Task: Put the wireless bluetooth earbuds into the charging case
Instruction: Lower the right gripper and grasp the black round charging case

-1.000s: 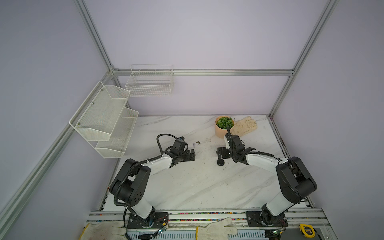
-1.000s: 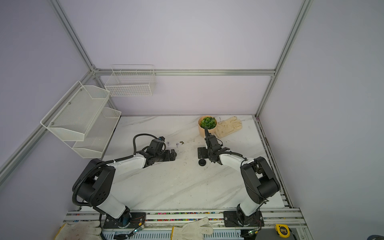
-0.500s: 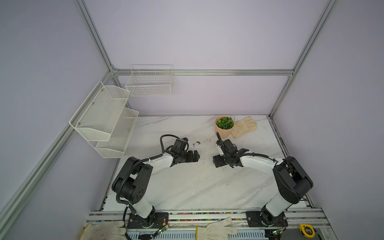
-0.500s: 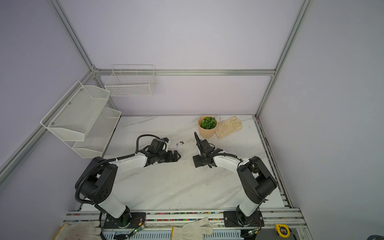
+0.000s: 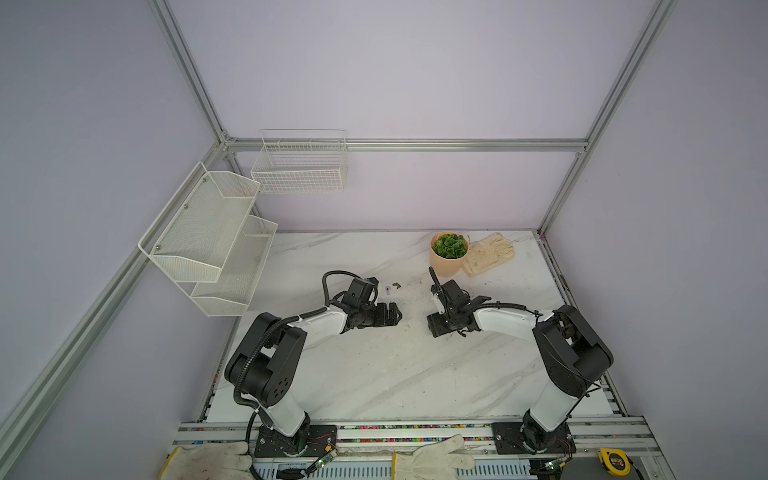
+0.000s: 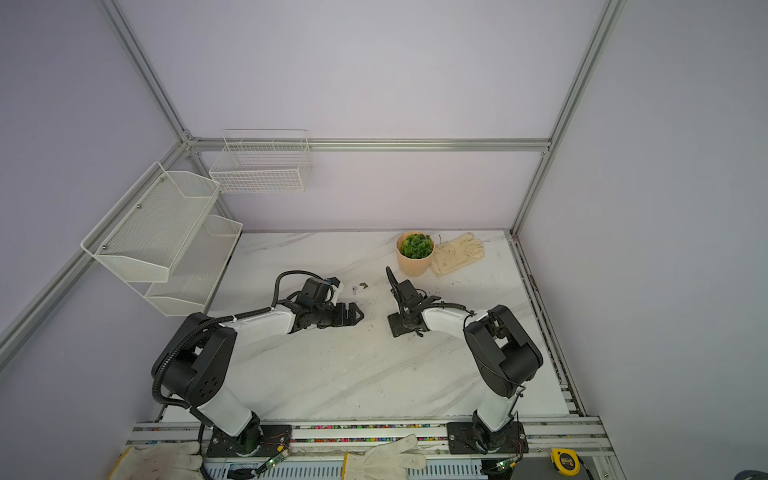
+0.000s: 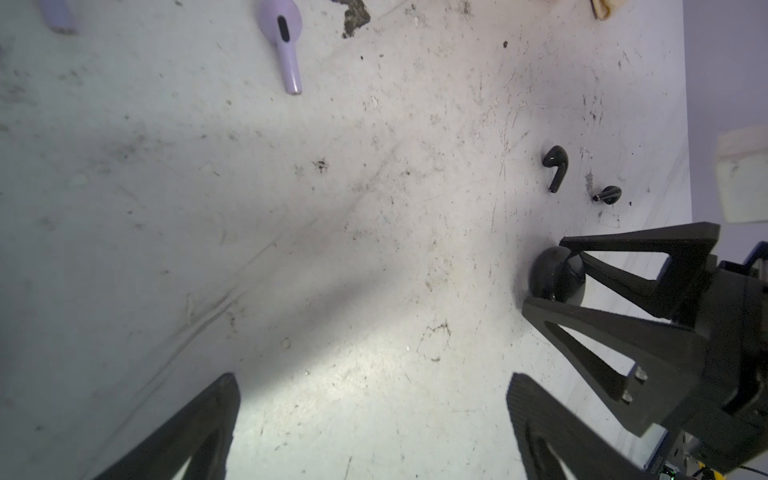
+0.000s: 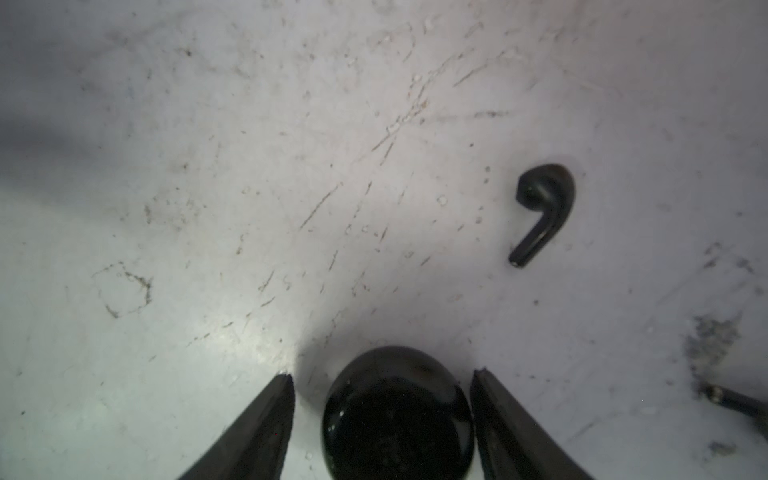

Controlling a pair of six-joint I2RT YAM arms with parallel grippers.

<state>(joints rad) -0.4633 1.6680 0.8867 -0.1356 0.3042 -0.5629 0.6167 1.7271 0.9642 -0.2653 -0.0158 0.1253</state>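
The black round charging case [image 8: 397, 415] lies on the marble table between the fingers of my right gripper [image 8: 382, 374]. The jaws stand open round it, with a gap showing on one side. Both top views hide the case under that gripper [image 5: 434, 328]. One black earbud [image 8: 544, 208] lies just beyond the case, and a second black earbud [image 7: 609, 194] is a little farther off. A lilac earbud [image 7: 282, 45] lies apart on the table, also visible in a top view as a small lilac earbud [image 5: 388, 289]. My left gripper [image 7: 374, 382] is open, empty and low over bare table.
A brown debris bit [image 5: 396, 285] lies next to the lilac earbud. A potted plant [image 5: 449, 257] and a cream glove [image 5: 490, 253] sit at the back right. White wire racks [image 5: 216, 241] hang on the left wall. Both grippers face each other mid-table.
My right gripper has come down and leftward over the black case, and its jaws have narrowed around it. The left gripper has shifted slightly toward the middle, still open.
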